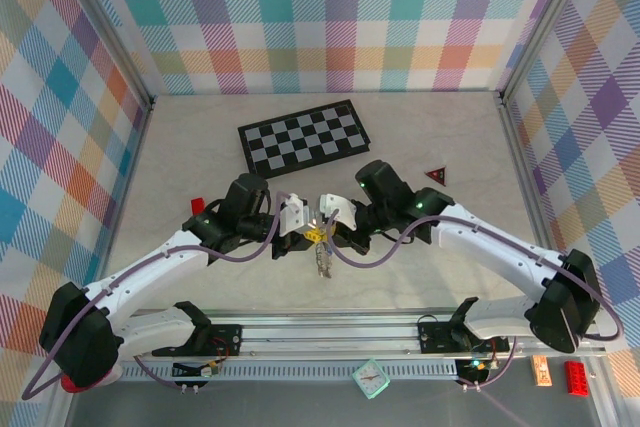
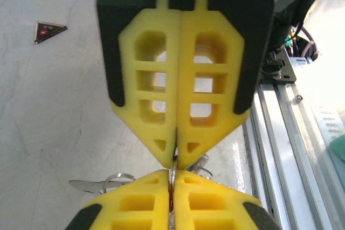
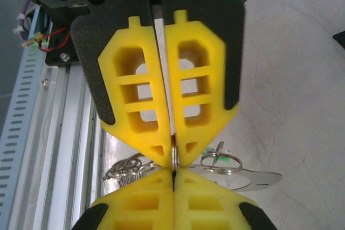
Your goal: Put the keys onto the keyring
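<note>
1. Where the two arms meet over the middle of the tabletop [image 1: 200, 167], we find the left tool [image 1: 298, 219] clenched, its pads nipping the thin wire of the keyring [image 1: 321, 259].
2. We locate the keyring between the two tool tips, well apart from the chessboard [image 1: 305, 135]. Its fringe of small silver keys trails from the pinch toward the near rail.
3. We find the right tool [image 1: 336, 213] likewise clenched on the same wire, tip to tip with the left one.
4. Handling, as we judge it: the assembly is light. The wire is stiff, springy and smooth, so it may slip or twist between the pads. The fringe is loose and liable to swing and snag. We recommend holding the bare wire, never the fringe.
5. Orientation: the pinched loop stands edge-on to both wrist cameras, and the long axis of the bundle runs far-to-near in the top view. In the right wrist view the silver bunch [image 3: 129, 168] lies left of the pinch and a smaller ring carrying a flat blade [image 3: 253, 179] lies right of it. Whether that blade belongs to one of the coloured keys is too small to tell.
</note>
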Robot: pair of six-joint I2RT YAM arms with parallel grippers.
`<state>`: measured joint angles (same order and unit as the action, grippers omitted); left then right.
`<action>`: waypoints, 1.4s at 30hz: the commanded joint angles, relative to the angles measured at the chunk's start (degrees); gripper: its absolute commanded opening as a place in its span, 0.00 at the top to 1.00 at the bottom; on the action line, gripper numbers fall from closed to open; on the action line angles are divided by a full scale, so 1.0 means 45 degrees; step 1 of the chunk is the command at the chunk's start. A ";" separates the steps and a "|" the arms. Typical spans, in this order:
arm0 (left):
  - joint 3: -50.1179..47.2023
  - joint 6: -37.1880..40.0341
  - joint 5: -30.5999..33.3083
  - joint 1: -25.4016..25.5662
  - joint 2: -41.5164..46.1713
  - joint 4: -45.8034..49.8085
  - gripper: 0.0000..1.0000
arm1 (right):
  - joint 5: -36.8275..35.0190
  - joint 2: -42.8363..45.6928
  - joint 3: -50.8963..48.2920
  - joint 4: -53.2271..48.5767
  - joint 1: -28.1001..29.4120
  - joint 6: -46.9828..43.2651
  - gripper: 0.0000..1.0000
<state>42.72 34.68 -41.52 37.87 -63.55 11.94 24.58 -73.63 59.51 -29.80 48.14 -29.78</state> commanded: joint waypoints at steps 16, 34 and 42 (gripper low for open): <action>-0.0960 -0.1662 -0.0730 0.0140 0.0705 -0.2696 1.00 | 0.0926 0.2596 -0.3243 0.3760 -0.0542 0.3161 0.64; -0.1134 -0.2497 -0.0610 0.0140 0.0765 -0.3553 1.00 | 0.0937 0.1528 -0.2903 0.3589 -0.0473 0.3197 0.95; -0.1407 -0.2842 -0.1335 0.0140 0.0784 -0.4829 1.00 | 0.1066 0.0753 -0.2638 0.3283 -0.0373 0.2986 1.00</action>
<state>36.82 23.07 -43.51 37.85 -61.32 -3.46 28.16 -68.38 45.60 -13.80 45.82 -15.14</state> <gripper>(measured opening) 0.045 0.048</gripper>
